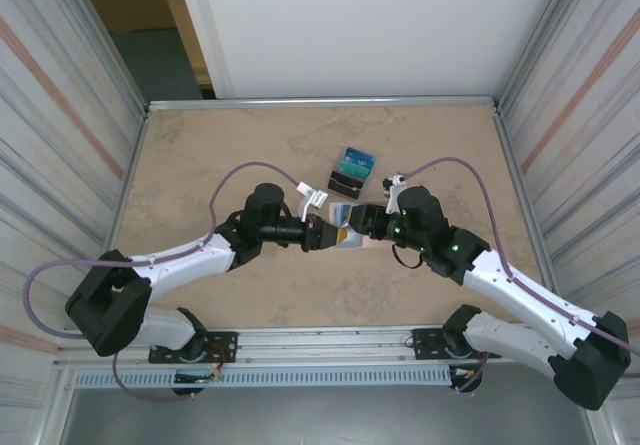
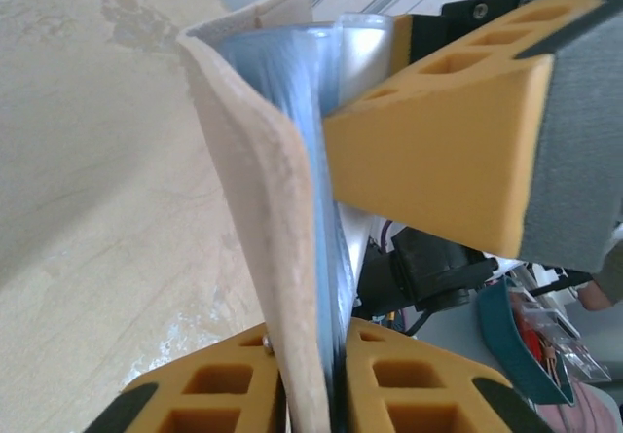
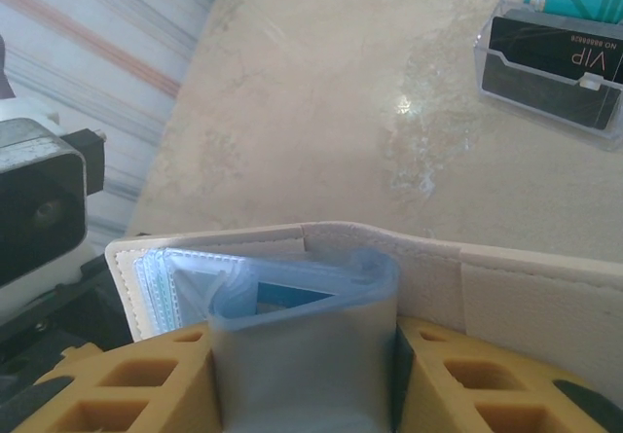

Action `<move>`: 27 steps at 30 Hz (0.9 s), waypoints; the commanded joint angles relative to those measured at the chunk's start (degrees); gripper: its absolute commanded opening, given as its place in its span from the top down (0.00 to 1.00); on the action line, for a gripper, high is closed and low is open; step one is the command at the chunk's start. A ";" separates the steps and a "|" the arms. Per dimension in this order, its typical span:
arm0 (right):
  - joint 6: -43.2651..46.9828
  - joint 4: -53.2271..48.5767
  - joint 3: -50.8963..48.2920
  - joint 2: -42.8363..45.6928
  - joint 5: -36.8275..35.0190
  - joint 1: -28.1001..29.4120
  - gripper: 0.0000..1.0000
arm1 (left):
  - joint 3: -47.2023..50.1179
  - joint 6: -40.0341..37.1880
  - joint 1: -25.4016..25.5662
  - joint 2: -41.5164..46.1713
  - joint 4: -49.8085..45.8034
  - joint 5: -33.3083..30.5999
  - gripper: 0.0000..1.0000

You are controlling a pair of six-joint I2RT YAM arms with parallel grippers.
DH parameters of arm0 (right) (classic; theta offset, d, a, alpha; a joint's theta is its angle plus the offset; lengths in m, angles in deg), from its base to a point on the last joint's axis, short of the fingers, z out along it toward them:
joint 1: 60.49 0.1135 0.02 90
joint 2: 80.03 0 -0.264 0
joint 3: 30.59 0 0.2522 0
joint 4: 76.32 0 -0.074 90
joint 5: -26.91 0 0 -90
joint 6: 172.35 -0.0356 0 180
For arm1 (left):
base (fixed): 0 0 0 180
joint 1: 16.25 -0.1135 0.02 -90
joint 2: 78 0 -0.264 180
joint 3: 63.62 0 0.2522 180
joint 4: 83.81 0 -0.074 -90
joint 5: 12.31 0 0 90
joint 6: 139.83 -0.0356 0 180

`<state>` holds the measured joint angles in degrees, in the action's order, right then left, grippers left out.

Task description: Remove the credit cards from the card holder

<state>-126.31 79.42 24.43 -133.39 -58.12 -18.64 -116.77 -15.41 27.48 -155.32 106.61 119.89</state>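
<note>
In the overhead view the card holder (image 1: 345, 236) hangs above the table (image 1: 220, 165) at the centre of the frame, held open between the two arms. The left gripper (image 1: 324, 233) is clamped on its cream cover. In the left wrist view the cover and pale blue lining run straight down between those fingers. The right gripper (image 1: 362, 222) comes in from the other side. Its fingers press on either side of a clear plastic sleeve (image 3: 302, 345) bulging out of the card holder, at the bottom of the right wrist view.

Some credit cards (image 1: 352, 168) are already out. A teal one and a dark one lettered VIP stand in a clear holder stand (image 3: 492, 49), just above the grippers in the overhead frame. The job is not finished, though, because a blue card (image 3: 292, 299) shows inside the gripped sleeve. I cannot tell whether other pockets hold more. By my reading, that card has yet to be worked free and set with the others.
</note>
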 commanded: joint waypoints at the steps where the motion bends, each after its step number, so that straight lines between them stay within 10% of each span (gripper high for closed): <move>1: -1.15 0.48 -1.61 1.40 0.52 -0.70 0.56 | 0.08 1.75 0.31 3.05 9.55 4.95 0.74; 27: 0.34 -6.15 -2.41 6.64 -3.07 -2.09 0.56 | 0.77 4.43 -0.94 4.15 11.06 4.47 0.91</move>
<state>-126.88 77.63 23.10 -127.17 -58.97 -20.04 -115.81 -10.04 26.82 -154.16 112.76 122.69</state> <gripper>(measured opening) 0.438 0.139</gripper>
